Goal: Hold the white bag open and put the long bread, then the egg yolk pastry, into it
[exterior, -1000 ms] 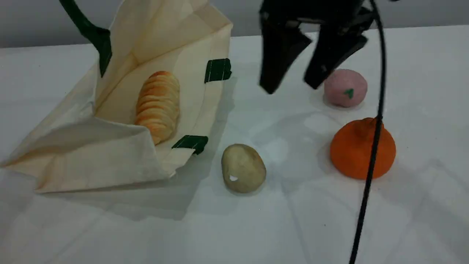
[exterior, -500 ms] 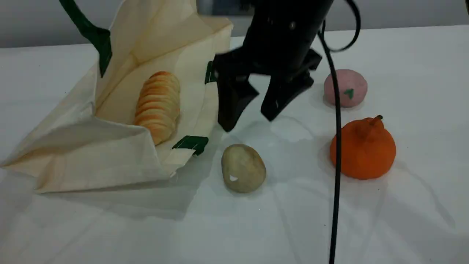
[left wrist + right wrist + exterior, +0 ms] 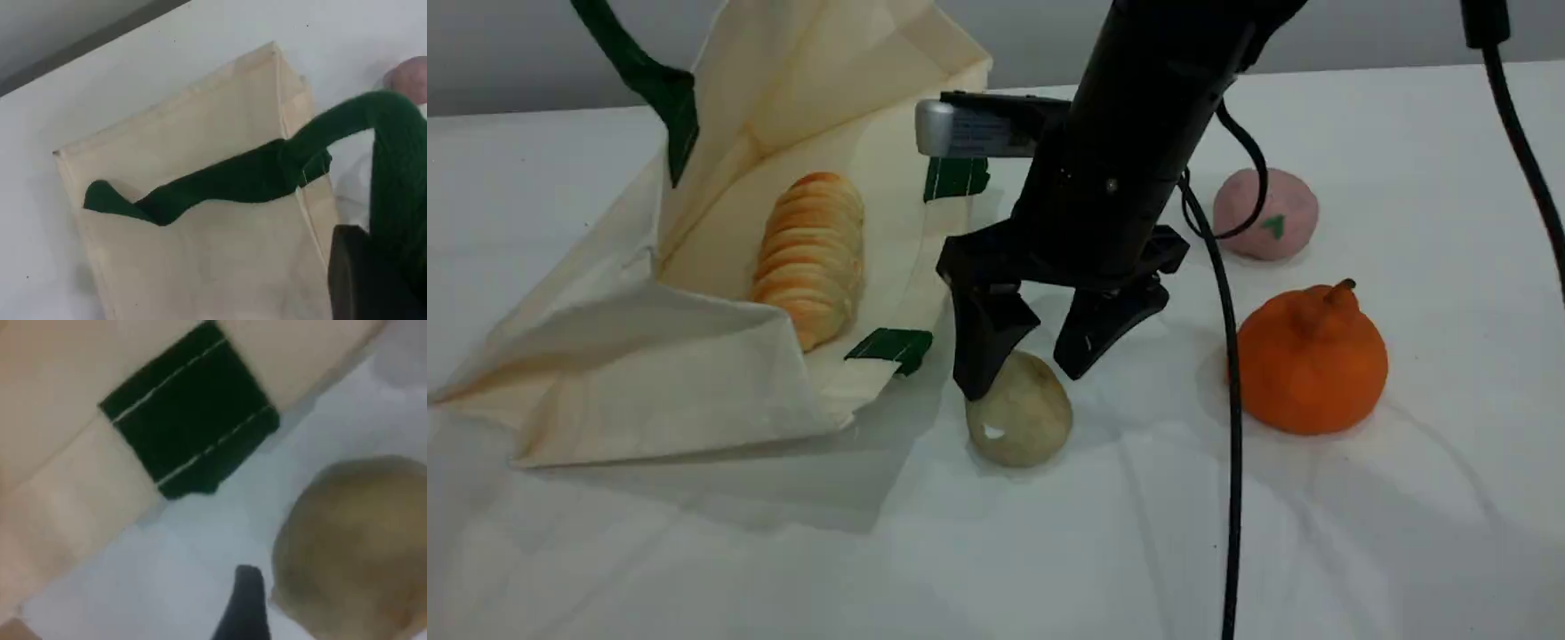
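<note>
The white bag [image 3: 694, 391] lies on its side at the left, its mouth facing right and held up by a green strap handle [image 3: 660, 93] that runs off the top edge. The long bread [image 3: 811, 258] rests inside it. In the left wrist view the strap [image 3: 253, 177] leads to my left gripper's fingertip [image 3: 363, 280], which is shut on it above the bag [image 3: 200, 267]. The egg yolk pastry [image 3: 1021, 422] sits on the table just right of the bag's mouth. My right gripper [image 3: 1028, 373] is open, its fingers straddling the pastry's top [image 3: 353, 540].
An orange tangerine-shaped item [image 3: 1312, 360] and a pink ball with a green mark [image 3: 1267, 213] sit to the right of the pastry. A black cable [image 3: 1232, 444] hangs from the right arm down across the table. A green tab [image 3: 190, 407] marks the bag's rim beside the pastry.
The right arm has swung left and down from near the pink ball to just over the egg yolk pastry, still open. The bag, the bread and the strap have not moved.
</note>
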